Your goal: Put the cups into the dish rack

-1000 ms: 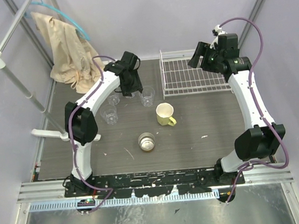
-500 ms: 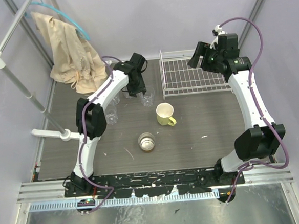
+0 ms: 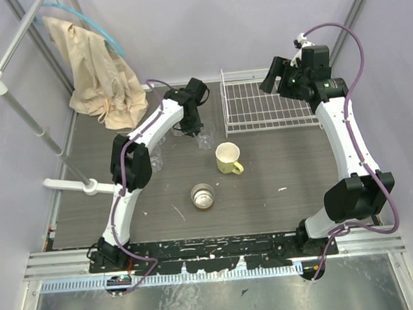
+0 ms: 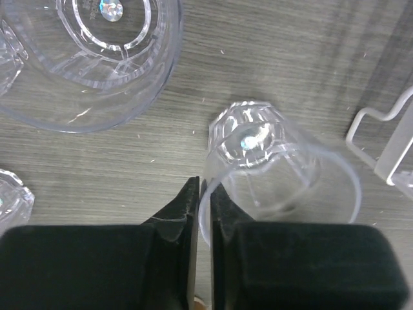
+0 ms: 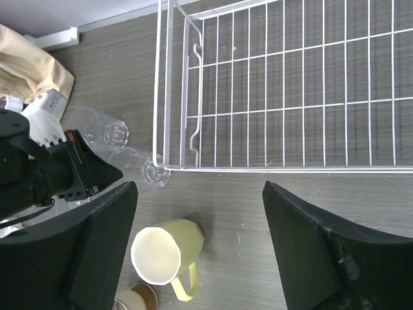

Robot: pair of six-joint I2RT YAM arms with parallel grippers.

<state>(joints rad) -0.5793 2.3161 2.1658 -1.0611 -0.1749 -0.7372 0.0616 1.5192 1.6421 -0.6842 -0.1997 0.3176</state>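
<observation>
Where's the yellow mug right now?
In the top view, the yellow mug stands mid-table, just in front of the dish rack's near-left corner, with the metallic-brown cup nearer and left of it.

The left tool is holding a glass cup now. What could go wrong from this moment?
The left tool pinches only one thin wall of the clear tumbler, so it may slip or tilt. The dish rack wire side stands close; the tumbler could hit it. A neighbouring tumbler could be knocked.
</observation>
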